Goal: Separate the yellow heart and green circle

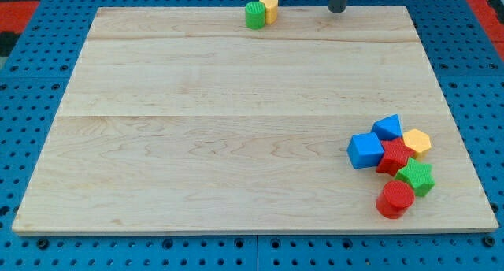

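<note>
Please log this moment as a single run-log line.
my tip: top edge, right of pair, apart | green circle touching yellow heart | unseparated

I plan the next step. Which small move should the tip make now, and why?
Probably slide my tip toward the view's left, against the yellow heart. It touches the green circle at the board's top edge, and my tip stands apart to the view's right.

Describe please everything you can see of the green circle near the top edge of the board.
The green circle is a short, upright cylinder with a ribbed side wall and a flat top, of matte green plastic by its look. It stands at the wooden board's top edge, touching the yellow heart on its right. My tip stands apart, farther toward the view's right.
</note>
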`<action>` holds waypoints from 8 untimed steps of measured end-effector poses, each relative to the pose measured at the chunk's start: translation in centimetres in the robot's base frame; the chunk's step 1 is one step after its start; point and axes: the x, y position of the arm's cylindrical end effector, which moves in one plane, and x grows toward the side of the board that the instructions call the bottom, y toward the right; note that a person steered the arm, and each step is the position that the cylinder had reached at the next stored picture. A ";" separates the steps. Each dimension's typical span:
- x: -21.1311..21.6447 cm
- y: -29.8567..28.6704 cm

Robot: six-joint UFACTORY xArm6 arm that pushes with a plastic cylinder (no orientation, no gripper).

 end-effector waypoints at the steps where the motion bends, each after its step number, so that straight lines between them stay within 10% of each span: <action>1: 0.0 0.0; 8: 0.0 -7.9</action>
